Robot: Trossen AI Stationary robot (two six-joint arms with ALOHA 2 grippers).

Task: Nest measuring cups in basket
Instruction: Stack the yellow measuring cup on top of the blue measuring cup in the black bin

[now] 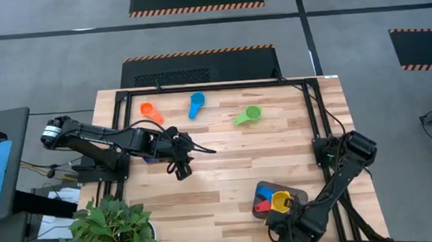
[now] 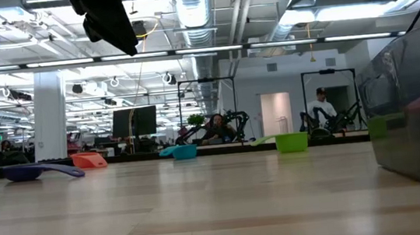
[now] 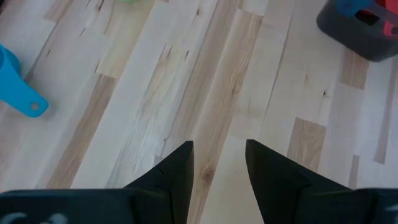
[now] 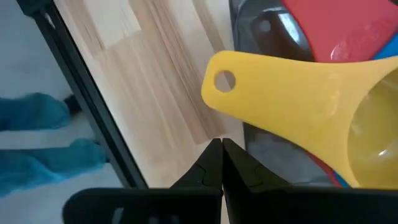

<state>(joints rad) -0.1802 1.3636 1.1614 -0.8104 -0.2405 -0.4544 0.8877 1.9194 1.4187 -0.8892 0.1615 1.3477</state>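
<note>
The dark grey basket sits near the table's front right. A yellow cup, a red cup and a blue one lie in it. The yellow cup's handle juts over the basket's rim. My right gripper is shut, its tips just short of that handle. Orange, blue and green cups rest on the table toward the far side. A dark blue cup lies at the left. My left gripper hangs open above bare wood left of centre.
A potted plant stands at the near left corner. A black frame runs around the table's edge. Bare wood lies between the far row of cups and the basket.
</note>
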